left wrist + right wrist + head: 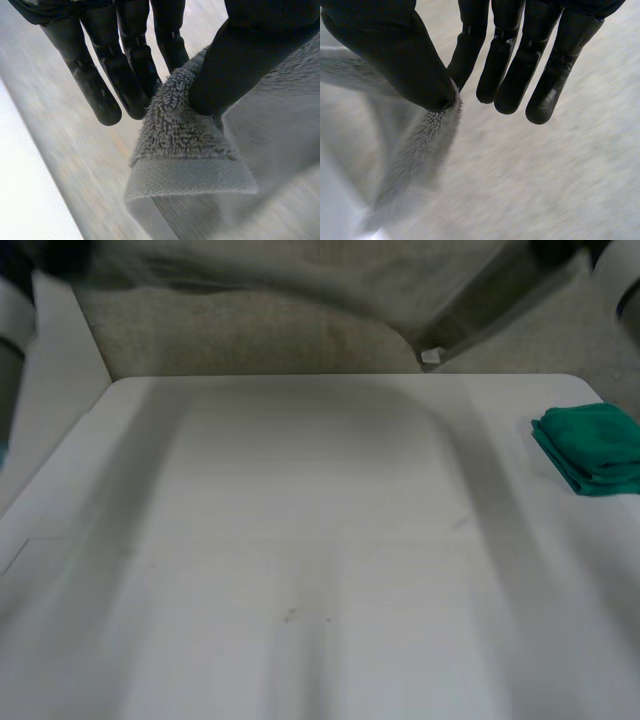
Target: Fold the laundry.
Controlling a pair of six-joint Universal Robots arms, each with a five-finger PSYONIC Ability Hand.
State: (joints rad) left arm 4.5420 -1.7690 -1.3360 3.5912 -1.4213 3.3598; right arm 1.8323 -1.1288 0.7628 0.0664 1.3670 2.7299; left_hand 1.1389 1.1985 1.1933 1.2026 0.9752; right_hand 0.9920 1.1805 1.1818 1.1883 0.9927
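Note:
A grey terry towel (185, 145) hangs in the air, held by both hands. My left hand (125, 75) pinches one hemmed corner of it between thumb (235, 60) and fingers. My right hand (520, 65) pinches another part of the towel's edge (420, 150) between its thumb (395, 55) and the nearest finger, with the other fingers straight. In the head view the towel (200, 275) stretches as a blurred band high above the table's far edge.
A folded green cloth (592, 448) lies at the right edge of the white table (300, 570). Beyond the table's far edge is a grey wall (250, 340). My left arm (10, 350) stands at the table's left side.

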